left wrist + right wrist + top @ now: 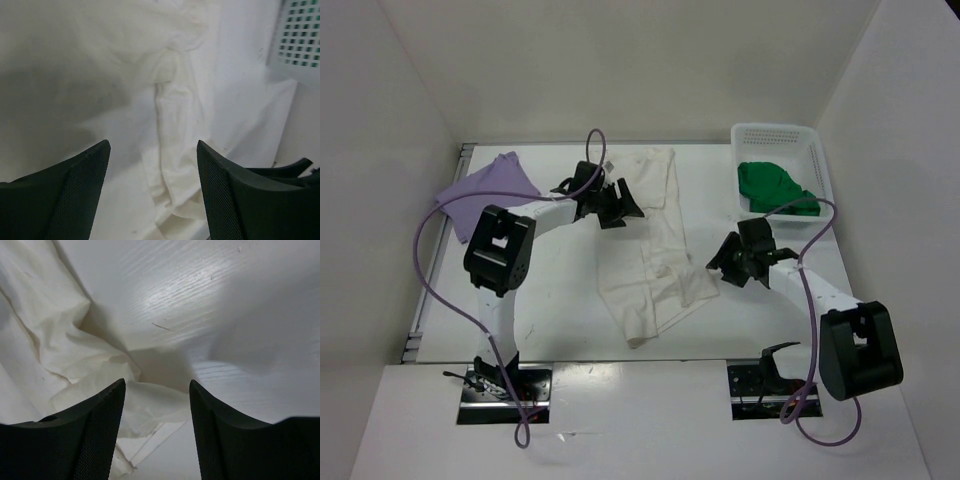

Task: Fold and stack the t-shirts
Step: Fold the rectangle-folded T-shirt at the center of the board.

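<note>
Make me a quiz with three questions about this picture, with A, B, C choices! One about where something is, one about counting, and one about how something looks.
1. Where is the green t-shirt?
A) in the white basket
B) under the left arm
C) on the floor

2. How many t-shirts are there?
A) two
B) three
C) five

3. How does the white t-shirt look?
A) folded into a neat square
B) rumpled, lying on the table
C) hanging in the air

Answers:
1 A, it sits inside the basket at the far right.
2 B, there is a purple t-shirt, a white one and a green one.
3 B, it lies creased in the middle of the table.
</note>
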You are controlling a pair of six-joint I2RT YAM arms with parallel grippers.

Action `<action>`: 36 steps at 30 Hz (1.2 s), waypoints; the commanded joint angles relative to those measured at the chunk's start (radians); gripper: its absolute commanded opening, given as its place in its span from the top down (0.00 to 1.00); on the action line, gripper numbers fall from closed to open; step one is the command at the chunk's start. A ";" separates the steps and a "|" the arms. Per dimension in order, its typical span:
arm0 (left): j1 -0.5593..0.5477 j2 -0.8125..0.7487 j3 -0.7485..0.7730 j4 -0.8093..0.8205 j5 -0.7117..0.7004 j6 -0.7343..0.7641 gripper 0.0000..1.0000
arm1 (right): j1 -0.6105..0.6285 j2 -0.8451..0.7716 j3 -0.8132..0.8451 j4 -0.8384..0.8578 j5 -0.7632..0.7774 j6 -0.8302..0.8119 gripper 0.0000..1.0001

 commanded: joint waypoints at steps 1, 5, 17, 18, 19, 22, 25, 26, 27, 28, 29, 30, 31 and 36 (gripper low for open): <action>0.009 0.066 0.092 -0.012 0.003 0.062 0.23 | -0.022 0.002 -0.067 0.059 -0.060 -0.028 0.40; 0.049 0.161 0.129 -0.023 -0.006 0.074 0.23 | -0.022 -0.032 -0.124 0.073 -0.072 -0.007 0.43; 0.112 0.395 0.429 -0.100 -0.006 0.105 0.23 | 0.110 -0.165 -0.193 0.041 -0.186 0.189 0.45; 0.123 0.404 0.449 -0.109 -0.006 0.105 0.23 | 0.120 -0.191 -0.193 0.012 -0.186 0.212 0.45; 0.135 0.413 0.472 -0.109 -0.006 0.105 0.23 | 0.121 -0.220 -0.193 0.002 -0.186 0.213 0.45; 0.144 0.422 0.503 -0.109 -0.006 0.105 0.23 | 0.121 -0.302 -0.202 -0.057 -0.195 0.223 0.43; 0.164 0.389 0.517 -0.132 0.043 0.093 0.23 | 0.121 -0.328 -0.222 -0.058 -0.195 0.203 0.40; 0.164 0.357 0.483 -0.123 0.084 0.093 0.23 | 0.121 -0.319 -0.222 -0.020 -0.195 0.193 0.40; 0.164 0.314 0.436 -0.088 0.094 0.093 0.23 | 0.121 -0.260 -0.231 0.007 -0.207 0.181 0.40; 0.164 0.207 0.300 -0.065 0.094 0.093 0.23 | 0.121 -0.216 -0.218 0.031 -0.207 0.148 0.40; 0.164 0.145 0.223 -0.040 0.094 0.093 0.23 | 0.121 -0.173 -0.204 0.054 -0.207 0.131 0.40; 0.164 0.087 0.151 -0.023 0.074 0.093 0.25 | 0.121 -0.138 -0.189 0.068 -0.178 0.115 0.42; 0.164 -0.035 0.086 -0.023 0.054 0.108 0.28 | 0.121 -0.083 -0.167 0.085 -0.161 0.101 0.42; 0.155 -0.378 -0.330 -0.067 0.020 0.142 0.35 | 0.130 0.071 -0.094 0.160 -0.161 0.019 0.45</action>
